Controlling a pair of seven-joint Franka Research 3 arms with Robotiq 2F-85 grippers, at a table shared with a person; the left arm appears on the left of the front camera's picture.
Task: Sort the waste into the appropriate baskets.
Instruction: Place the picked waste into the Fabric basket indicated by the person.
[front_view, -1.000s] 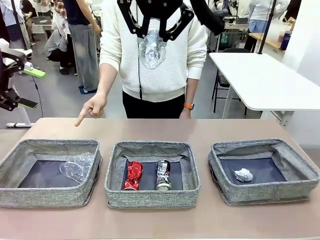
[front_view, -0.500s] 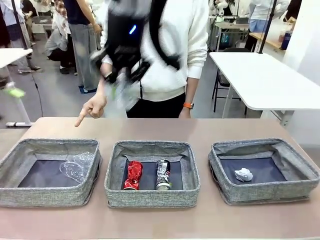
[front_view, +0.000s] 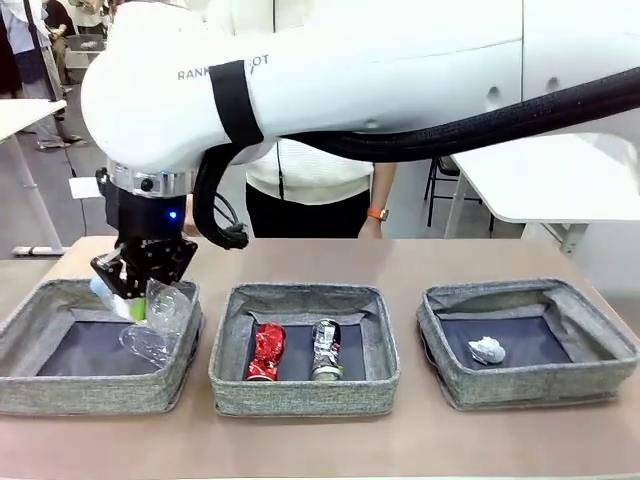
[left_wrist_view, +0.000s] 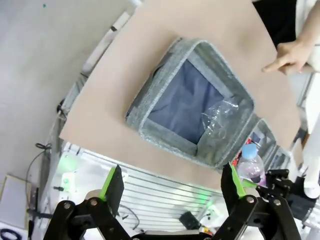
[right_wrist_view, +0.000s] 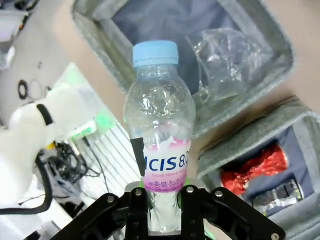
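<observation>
Right gripper (front_view: 140, 290) reaches across to the left basket (front_view: 40, 385), jaws clamped on the base of the clear blue-capped bottle (right_wrist_view: 160, 145), cap end pointing sideways to the left. Bottle not yet released. Clear plastic container (front_view: 155, 335) already lies in that left basket. Middle basket (front_view: 300, 395) holds the red can (front_view: 266, 351) and the black-and-silver can (front_view: 326, 349) side by side. Right basket (front_view: 530, 385) holds the paper ball (front_view: 487, 350). Left gripper (left_wrist_view: 172, 187) hangs above the table edge, jaws wide, empty. Judgement: the bottle is the last piece; dropping it finishes the sort.
</observation>
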